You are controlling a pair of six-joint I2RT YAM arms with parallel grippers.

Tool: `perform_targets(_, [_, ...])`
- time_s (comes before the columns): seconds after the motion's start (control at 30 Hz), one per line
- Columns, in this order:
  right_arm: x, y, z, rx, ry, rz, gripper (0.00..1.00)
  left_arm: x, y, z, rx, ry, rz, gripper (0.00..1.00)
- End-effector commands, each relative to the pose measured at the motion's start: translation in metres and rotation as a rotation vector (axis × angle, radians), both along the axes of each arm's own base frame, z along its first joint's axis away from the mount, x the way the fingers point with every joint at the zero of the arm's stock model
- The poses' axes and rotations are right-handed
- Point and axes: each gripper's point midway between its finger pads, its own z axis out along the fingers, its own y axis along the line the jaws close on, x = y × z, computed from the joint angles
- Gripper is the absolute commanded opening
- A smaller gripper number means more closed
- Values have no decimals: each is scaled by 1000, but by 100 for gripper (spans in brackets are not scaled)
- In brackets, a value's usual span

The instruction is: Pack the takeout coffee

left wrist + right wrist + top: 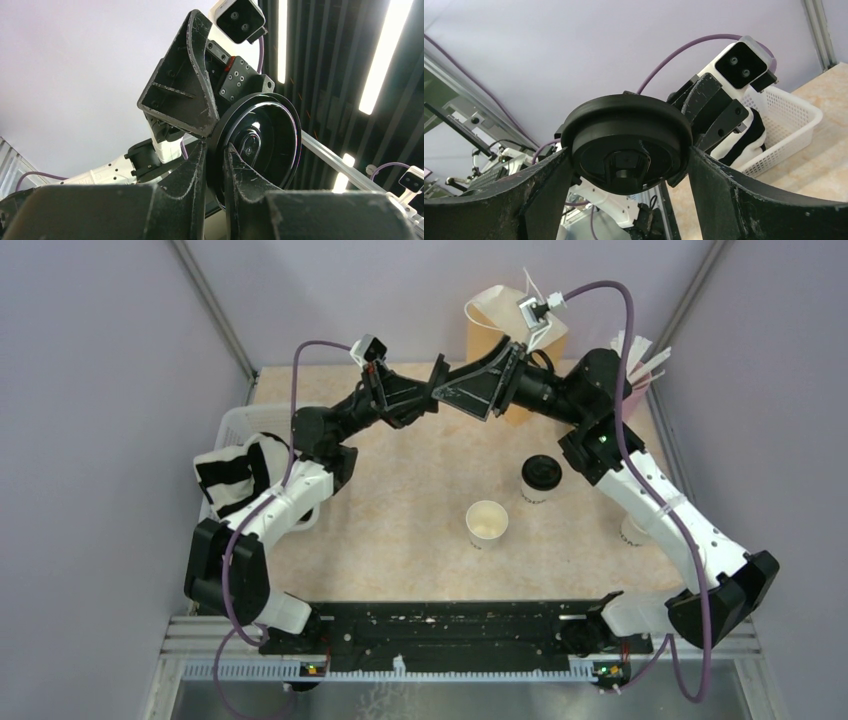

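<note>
Soft, even light fills the overhead view, which is bright and sharp, with only faint shadows on the tabletop (400, 530). In the left wrist view, ceiling light strips (385, 55) at the upper right blow out to white and lay a thin glare along the rim of the black lid (270, 135); the foreground along the bottom edge looks soft. The right wrist view is evenly lit, its lower-left background slightly blurred.

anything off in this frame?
Yes: a black lid is up in the air, pinched at its rim by the left gripper, the right gripper straddling it. The lidless white cup stands open on the table.
</note>
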Motion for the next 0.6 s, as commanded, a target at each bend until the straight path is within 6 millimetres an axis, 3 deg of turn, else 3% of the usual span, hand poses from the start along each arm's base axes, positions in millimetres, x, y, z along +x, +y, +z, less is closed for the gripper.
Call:
perform_targets(0.0, [-6, 1, 23, 43, -63, -3, 80, -14, 9, 16, -65, 1, -47, 15])
perform_targets(0.17, [-4, 0, 23, 44, -58, -13, 77, -14, 8, 11, -51, 15, -44, 15])
perform_targets(0.3, [-3, -2, 26, 56, -51, -30, 68, -13, 7, 6, -26, 21, -35, 23])
perform_targets(0.43, [-3, -8, 27, 62, -29, -62, 63, -14, 6, -11, 30, 31, -12, 44])
perform_targets(0.57, [-3, -23, 22, 37, 15, -145, 62, -14, 12, -46, 139, 48, 39, 66])
